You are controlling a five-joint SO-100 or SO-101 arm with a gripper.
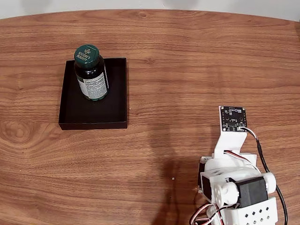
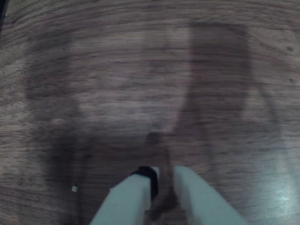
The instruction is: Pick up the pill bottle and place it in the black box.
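Already the pill bottle (image 1: 91,72) stands upright inside the black box (image 1: 70,115), far left on the wooden table (image 1: 187,70). The gripper (image 2: 164,180), nearly closed and empty, hangs above bare wood, suggesting placement is complete.

In the fixed view, the green cap of the pill bottle (image 1: 91,73), standing at the far left of the scene, bears white print reading "Nature's Bounty" with a small leaf emblem above the words. The pale label on the bottle's side carries rows of fine print too small to read. Nothing on the small circuit board (image 1: 233,118) at the right can be read.
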